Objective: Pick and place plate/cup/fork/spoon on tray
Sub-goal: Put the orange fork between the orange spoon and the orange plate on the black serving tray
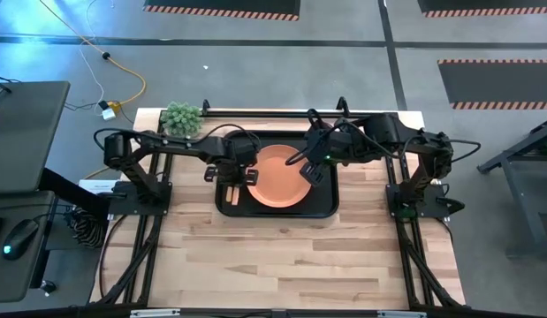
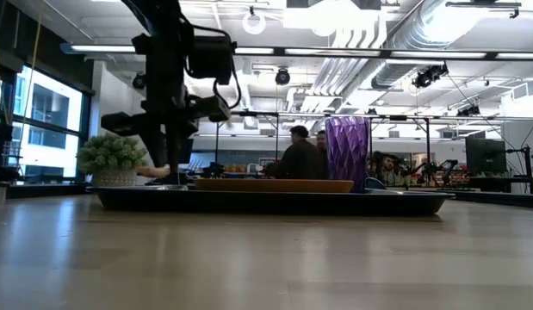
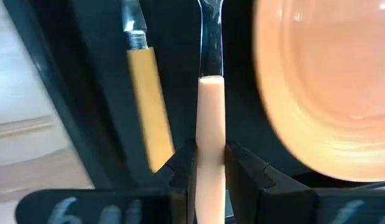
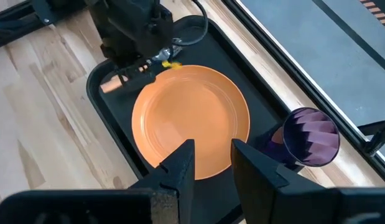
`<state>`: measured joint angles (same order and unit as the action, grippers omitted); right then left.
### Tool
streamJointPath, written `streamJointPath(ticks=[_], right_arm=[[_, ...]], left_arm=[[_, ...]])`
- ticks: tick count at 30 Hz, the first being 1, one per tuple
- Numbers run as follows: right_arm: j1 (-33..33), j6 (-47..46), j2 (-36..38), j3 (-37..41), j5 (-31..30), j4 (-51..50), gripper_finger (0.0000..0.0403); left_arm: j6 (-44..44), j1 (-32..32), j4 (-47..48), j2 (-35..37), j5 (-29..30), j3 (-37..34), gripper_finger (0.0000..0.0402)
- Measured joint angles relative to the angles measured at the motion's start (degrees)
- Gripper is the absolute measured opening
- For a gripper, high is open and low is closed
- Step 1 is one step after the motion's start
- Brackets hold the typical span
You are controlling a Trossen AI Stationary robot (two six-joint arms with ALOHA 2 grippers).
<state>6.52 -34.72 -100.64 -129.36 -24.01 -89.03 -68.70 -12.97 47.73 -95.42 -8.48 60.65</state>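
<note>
The black tray (image 1: 322,208) holds the orange plate (image 1: 277,177) in its middle. The purple cup (image 4: 310,137) stands upright in the tray beside the plate and also shows in the low view (image 2: 347,153). My left gripper (image 3: 211,163) is low over the tray's left part, shut on the fork (image 3: 211,106), which lies next to the plate (image 3: 323,87). The spoon (image 3: 148,106), with a yellow handle, lies on the tray floor beside the fork. My right gripper (image 4: 212,163) is open and empty above the plate's right side. My left gripper pinches the fork's orange handle (image 3: 211,140) between its two fingers, one on each long side. The fingers come from above. The handle's free end (image 1: 229,193) sticks out toward the table's near edge. The fork lies level; whether it rests on the tray floor, I cannot tell.
A small potted plant (image 1: 182,117) stands at the table's far left corner. Bare wooden table (image 1: 282,265) lies between the tray and the near edge. People show in the room behind the table (image 2: 296,159).
</note>
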Motion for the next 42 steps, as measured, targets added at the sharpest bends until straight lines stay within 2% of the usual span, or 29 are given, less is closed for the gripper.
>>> streamJointPath(ticks=[11,33,42], right_arm=[[0.0,0.02,0.0,0.02,0.0,0.22,0.0096],[0.0,0.1,0.0,0.02,0.2,0.3,0.0096],[0.0,0.09,0.0,0.02,0.22,0.24,0.0096]], left_arm=[[1.48,-0.96,-4.58,-4.2,-2.91,0.06,0.0053],[1.6,-4.87,-4.42,-4.45,-3.0,0.03,0.0054],[2.81,-5.03,-6.16,-8.15,-5.34,0.06,0.0054]])
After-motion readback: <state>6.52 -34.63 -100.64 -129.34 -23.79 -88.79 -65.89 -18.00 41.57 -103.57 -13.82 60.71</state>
